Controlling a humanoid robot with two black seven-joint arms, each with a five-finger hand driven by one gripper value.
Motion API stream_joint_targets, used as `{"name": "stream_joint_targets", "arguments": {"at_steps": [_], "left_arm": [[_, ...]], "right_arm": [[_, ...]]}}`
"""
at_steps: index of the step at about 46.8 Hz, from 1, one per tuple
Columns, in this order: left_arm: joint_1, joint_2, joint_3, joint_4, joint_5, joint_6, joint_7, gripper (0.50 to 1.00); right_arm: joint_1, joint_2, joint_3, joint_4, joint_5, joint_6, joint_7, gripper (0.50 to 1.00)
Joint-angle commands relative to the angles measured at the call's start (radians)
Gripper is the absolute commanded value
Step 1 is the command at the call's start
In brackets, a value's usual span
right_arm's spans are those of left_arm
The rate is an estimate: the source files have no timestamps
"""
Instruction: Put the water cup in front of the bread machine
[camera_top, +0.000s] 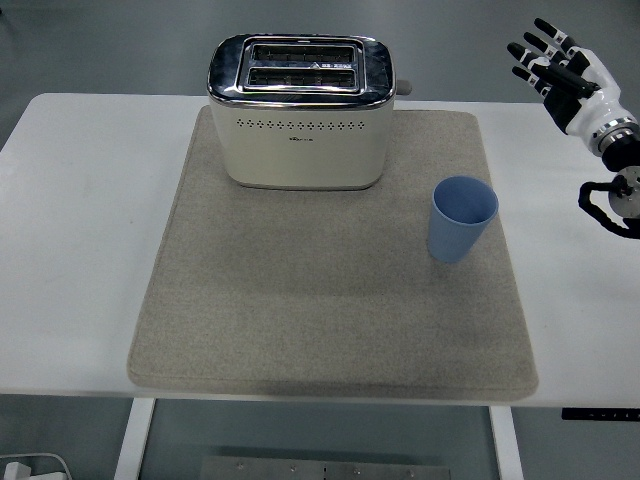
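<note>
A white table (80, 250) fills most of the view, and a large beige felt mat (330, 300) lies across its middle. At the far edge of that mat stands a cream two-slot toaster (300, 115) with a chrome top; both slots face up, and a small lever knob sticks out of its right end. A row of small holes runs along its front face, with a tiny mark below them that is too small to read.

To the right of the toaster and nearer the camera, a light blue water cup (462, 218) stands upright on the mat, mouth open to the top. It sits close to the mat's right edge, well apart from the toaster and off to the side of it, not in front of its face. The cup looks empty, though the inside is partly in shadow.

Far to the right of the toaster, above the table's right end, the right hand (565, 75) is raised with its fingers spread wide, grasping nothing, well apart from the cup.
</note>
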Motion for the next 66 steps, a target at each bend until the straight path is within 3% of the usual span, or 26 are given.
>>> {"name": "stream_joint_targets", "arguments": {"at_steps": [1, 12, 18, 25, 36, 46, 57, 66], "left_arm": [[0.0, 0.0, 0.0, 0.0, 0.0, 0.0, 0.0, 1.0], [0.0, 0.0, 0.0, 0.0, 0.0, 0.0, -0.001, 1.0], [0.0, 0.0, 0.0, 0.0, 0.0, 0.0, 0.0, 1.0], [0.0, 0.0, 0.0, 0.0, 0.0, 0.0, 0.0, 1.0], [0.0, 0.0, 0.0, 0.0, 0.0, 0.0, 0.0, 1.0], [0.0, 0.0, 0.0, 0.0, 0.0, 0.0, 0.0, 1.0], [0.0, 0.0, 0.0, 0.0, 0.0, 0.0, 0.0, 1.0], [0.0, 0.0, 0.0, 0.0, 0.0, 0.0, 0.0, 1.0]], "right_arm": [[-0.005, -0.064, -0.027, 0.078, -0.039, -0.001, 0.006, 0.913], [-0.056, -0.207, -0.045, 0.197, -0.172, 0.028, 0.072, 0.913], [-0.128, -0.237, -0.044, 0.217, -0.24, 0.028, 0.107, 0.913], [-0.2, -0.336, -0.044, 0.316, -0.313, 0.037, 0.15, 0.913], [-0.277, -0.466, -0.047, 0.369, -0.404, 0.089, 0.259, 0.913], [-0.37, -0.515, -0.071, 0.418, -0.551, 0.083, 0.359, 0.913], [-0.406, -0.486, -0.088, 0.44, -0.579, 0.049, 0.359, 0.913], [-0.413, -0.411, -0.116, 0.426, -0.582, -0.038, 0.359, 0.913]]}}
